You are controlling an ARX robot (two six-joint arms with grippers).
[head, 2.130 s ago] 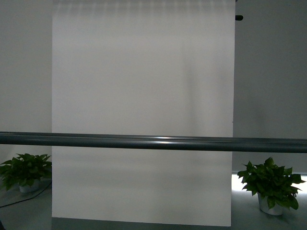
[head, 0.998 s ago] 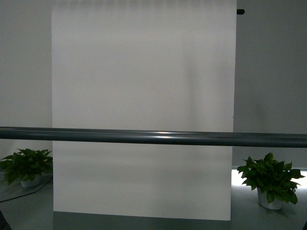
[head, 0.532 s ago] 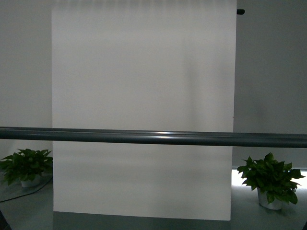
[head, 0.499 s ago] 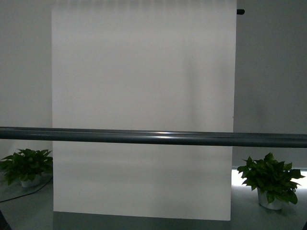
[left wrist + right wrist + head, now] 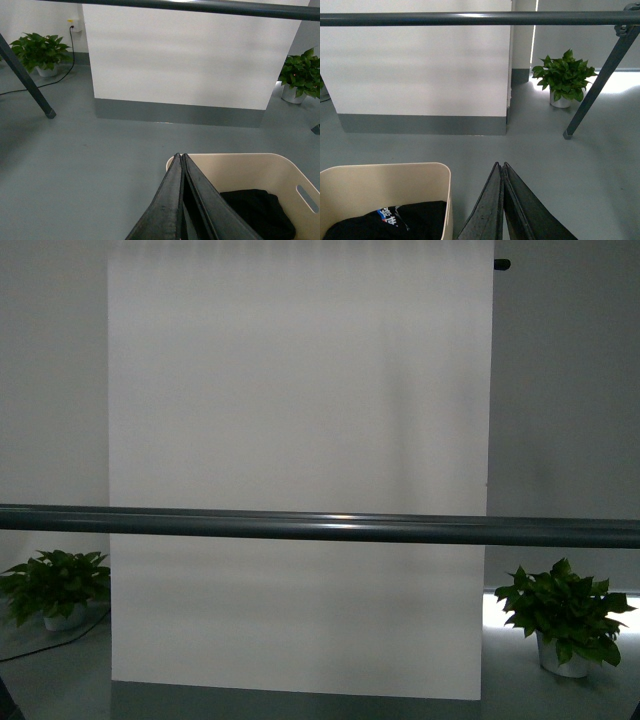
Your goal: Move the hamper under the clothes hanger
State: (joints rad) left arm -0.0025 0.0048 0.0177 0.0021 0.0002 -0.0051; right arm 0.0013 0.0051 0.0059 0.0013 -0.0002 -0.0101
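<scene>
From my front view I see only one long rail of the clothes hanger (image 5: pixel 320 528), which runs level across the whole picture from side to side. Behind it stands a white panel (image 5: pixel 300 440), with one potted plant (image 5: pixel 565 615) low on each side. The hamper and both my arms are not in this view, so I cannot judge from here how far under the rail the hamper stands.

In my left wrist view, my left jaws (image 5: pixel 181 159) are pressed together to a thin point and they pinch nothing. The hamper (image 5: pixel 260 167) lies just beside them, on their inner side, with dark clothes (image 5: pixel 257 212) in the bottom. The rail crosses the top of this picture, and a slanted leg (image 5: pixel 25 77) comes down to the grey floor (image 5: pixel 100 165) well apart from the hamper.

In my right wrist view, my right jaws (image 5: pixel 500 167) are also pressed together and empty. The hamper is near them on the other side, so the tub sits between my two arms, a little nearer to the left one, I think. The long side of the hamper seems to lie parallel to the rail. The rail is still ahead of the hamper's far wall, so I judge the push should go straight forward, with both arms evenly.
</scene>
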